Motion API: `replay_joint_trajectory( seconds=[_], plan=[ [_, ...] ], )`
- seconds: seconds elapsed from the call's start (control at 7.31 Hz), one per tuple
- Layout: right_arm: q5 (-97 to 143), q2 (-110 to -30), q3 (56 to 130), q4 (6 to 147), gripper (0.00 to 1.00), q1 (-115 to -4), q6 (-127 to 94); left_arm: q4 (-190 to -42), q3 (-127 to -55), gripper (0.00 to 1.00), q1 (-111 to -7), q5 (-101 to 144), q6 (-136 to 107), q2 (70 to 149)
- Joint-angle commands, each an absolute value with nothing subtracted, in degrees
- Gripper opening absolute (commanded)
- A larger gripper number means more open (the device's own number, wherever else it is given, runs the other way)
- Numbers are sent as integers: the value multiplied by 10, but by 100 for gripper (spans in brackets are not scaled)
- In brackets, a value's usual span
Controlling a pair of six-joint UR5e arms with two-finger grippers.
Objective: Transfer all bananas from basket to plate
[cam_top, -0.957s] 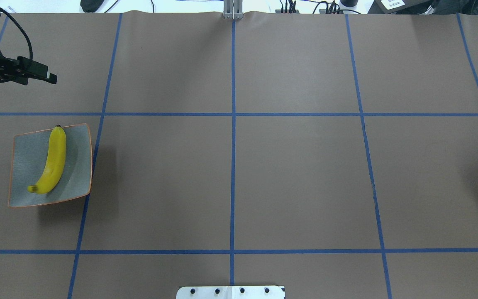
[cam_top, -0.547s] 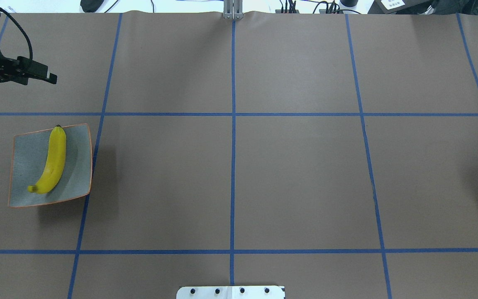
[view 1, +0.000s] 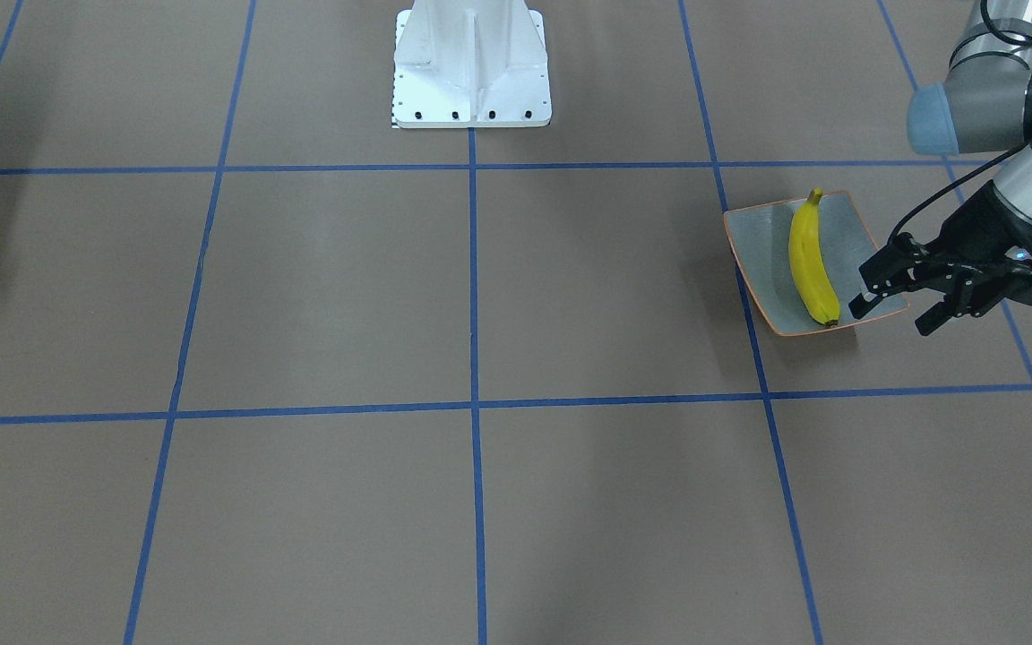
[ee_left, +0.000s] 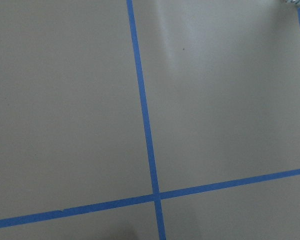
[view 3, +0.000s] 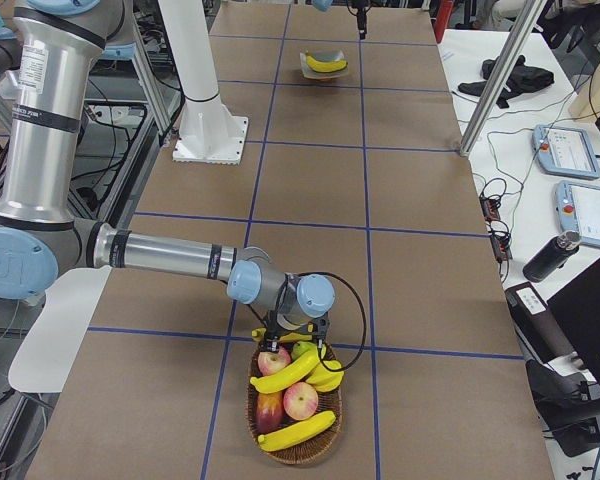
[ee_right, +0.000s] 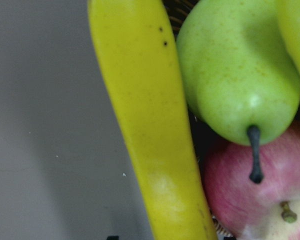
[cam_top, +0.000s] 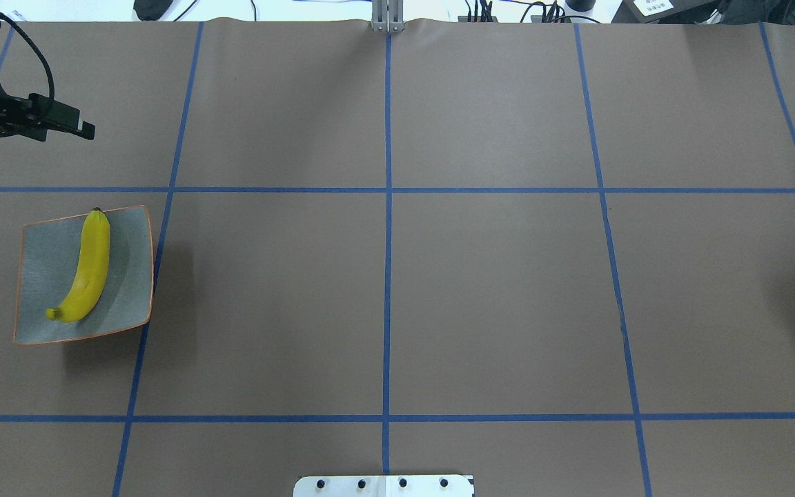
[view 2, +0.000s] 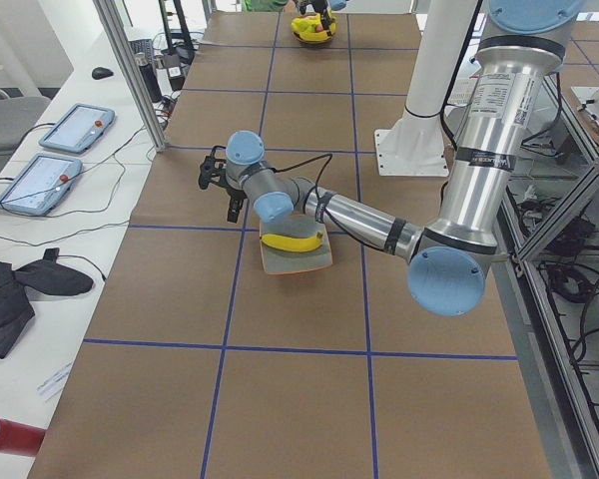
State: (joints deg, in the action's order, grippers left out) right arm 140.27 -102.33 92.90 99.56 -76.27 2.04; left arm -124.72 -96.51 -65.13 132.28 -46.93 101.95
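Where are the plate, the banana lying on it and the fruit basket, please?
plate (cam_top: 45, 276): overhead view, bare grey surface left of the banana.
banana (cam_top: 92, 266): overhead view, middle of its body.
basket (view 3: 300, 456): exterior right view, wicker rim nearest the camera.

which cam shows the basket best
Exterior right: the wicker basket is near and clear, bananas piled inside. Exterior left shows it tiny at the far end; right wrist catches only slivers of wicker behind a pear; the other views miss it.
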Motion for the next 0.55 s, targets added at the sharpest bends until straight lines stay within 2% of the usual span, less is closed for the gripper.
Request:
replay_joint_trajectory(
  seconds=[0.0, 0.14, 0.27, 0.41],
  plan=[
    [1402, -1023, 929, 994, 29, -762, 22, -1247, -965, 100, -651, 1324, -469, 1020],
    [1403, -1023, 930, 994, 21, -762, 24, -1247, -966, 100, -651, 1325, -469, 1020],
    [1403, -1023, 930, 993, 6, -762, 24, -1247, -966, 100, -651, 1325, -469, 1020],
    [1403, -1023, 934, 993, 0, -762, 24, -1247, -966, 100, -651, 1325, -469, 1019]
  ],
)
